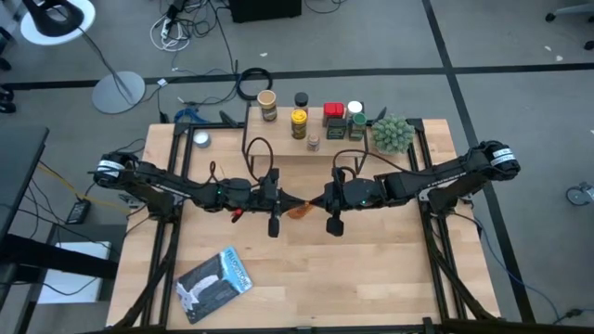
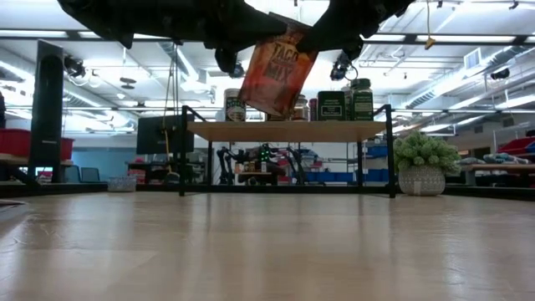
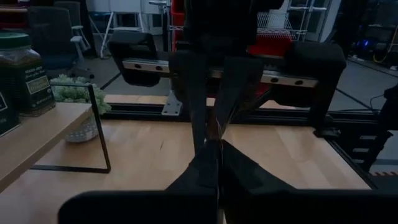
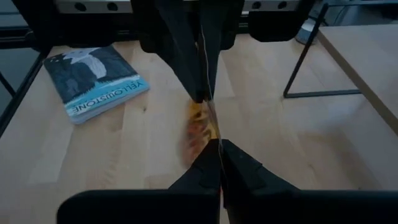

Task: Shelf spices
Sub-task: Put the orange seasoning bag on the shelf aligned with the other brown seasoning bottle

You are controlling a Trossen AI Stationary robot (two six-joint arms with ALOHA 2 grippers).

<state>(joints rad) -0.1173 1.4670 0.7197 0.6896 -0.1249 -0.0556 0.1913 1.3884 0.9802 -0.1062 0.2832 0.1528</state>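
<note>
Grippers, left (image 1: 275,206) and right (image 1: 332,204), both pinched one taco mix packet (image 2: 276,73) mid-frame, hanging in front of the shelf (image 1: 320,148).

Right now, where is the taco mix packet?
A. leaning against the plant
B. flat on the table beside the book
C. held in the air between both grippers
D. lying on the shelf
C: the taco mix packet hangs above the table, pinched by the left gripper and right gripper, in front of the shelf.

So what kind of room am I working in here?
Likely a robotics lab or workshop: exposed ceiling ducts, wire storage racks behind the table, loose cables on grey carpet, and another workbench beyond the shelf.
</note>
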